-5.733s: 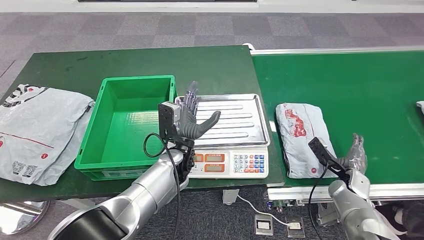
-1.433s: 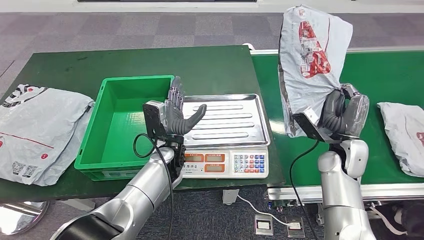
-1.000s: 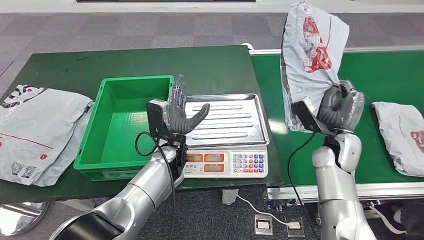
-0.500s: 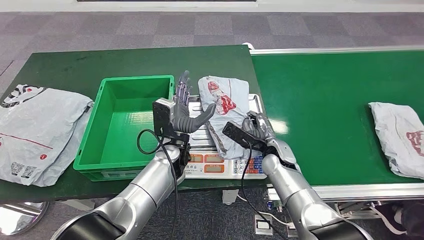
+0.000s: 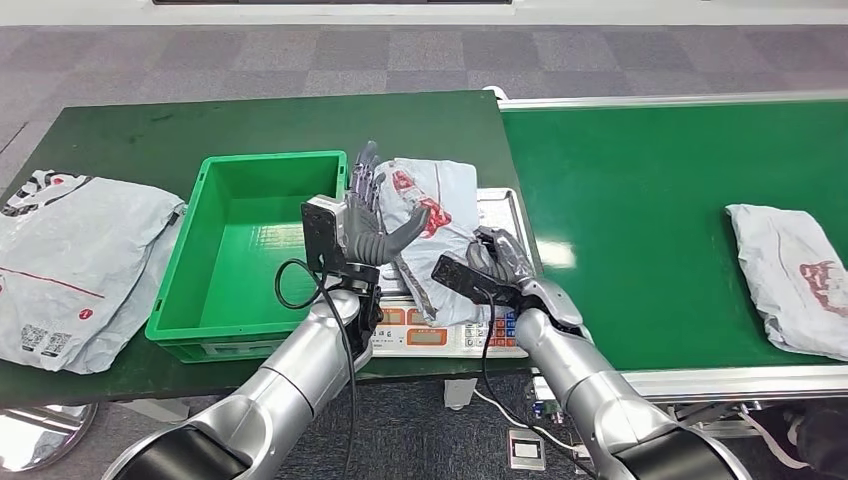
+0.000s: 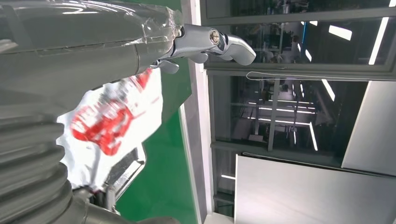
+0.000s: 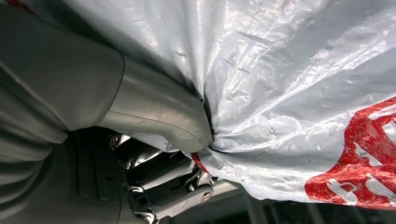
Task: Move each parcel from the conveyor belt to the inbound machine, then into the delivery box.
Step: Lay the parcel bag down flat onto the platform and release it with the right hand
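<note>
- Grey parcel (image 5: 432, 215) lies across the scale (image 5: 450, 325) tray in the head view, likely for weighing. The right hand (image 5: 497, 262) clutches its near edge; the left hand (image 5: 366, 215), fingers spread and holding nothing, stands between scale and bin (image 5: 250, 250), perhaps ready to take it.
- Left wrist view adds the parcel's red print above the tray rim.
- Right wrist view alone shows the thumb (image 7: 159, 112) bunching the film.
</note>
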### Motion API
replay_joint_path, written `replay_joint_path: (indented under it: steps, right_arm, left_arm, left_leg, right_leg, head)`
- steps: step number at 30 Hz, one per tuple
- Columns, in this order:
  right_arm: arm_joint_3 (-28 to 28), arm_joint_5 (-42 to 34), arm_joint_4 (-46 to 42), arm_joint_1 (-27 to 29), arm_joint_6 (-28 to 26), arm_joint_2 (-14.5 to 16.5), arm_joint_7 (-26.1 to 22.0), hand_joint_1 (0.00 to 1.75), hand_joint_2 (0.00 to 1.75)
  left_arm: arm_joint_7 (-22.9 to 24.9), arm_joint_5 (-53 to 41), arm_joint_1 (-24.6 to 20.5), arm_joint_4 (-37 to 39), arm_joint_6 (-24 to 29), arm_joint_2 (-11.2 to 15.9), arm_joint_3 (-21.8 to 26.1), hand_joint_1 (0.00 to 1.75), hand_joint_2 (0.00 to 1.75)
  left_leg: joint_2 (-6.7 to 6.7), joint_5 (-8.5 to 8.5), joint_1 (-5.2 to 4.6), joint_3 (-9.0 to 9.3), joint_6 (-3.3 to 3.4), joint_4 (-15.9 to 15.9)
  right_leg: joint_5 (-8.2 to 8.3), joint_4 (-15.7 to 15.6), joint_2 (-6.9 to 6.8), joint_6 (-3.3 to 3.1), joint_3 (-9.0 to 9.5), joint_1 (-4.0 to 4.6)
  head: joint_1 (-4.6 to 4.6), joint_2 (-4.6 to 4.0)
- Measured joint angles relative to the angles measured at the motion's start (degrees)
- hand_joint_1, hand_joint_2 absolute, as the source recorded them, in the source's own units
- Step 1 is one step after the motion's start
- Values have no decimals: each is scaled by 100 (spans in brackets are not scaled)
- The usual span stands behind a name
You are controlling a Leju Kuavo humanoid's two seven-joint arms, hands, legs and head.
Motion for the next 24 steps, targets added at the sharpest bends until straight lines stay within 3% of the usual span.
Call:
replay_joint_path:
  steps: [23, 24]
  right_arm:
    - [327, 0, 56, -26, -27, 14, -64, 175, 175]
    - [329, 0, 57, -26, -27, 14, -63, 131, 175]
  left_arm:
    - [0, -13, 12, -35, 0, 0, -22, 0, 175]
    - [1, -13, 12, -35, 0, 0, -22, 0, 175]
  left_leg:
    - [0, -1, 0, 0, 0, 0]
    - [0, -1, 0, 0, 0, 0]
  right_leg:
    - [0, -1, 0, 0, 0, -1]
    - [0, -1, 0, 0, 0, -1]
  head:
    - [0, 0]
    - [0, 0]
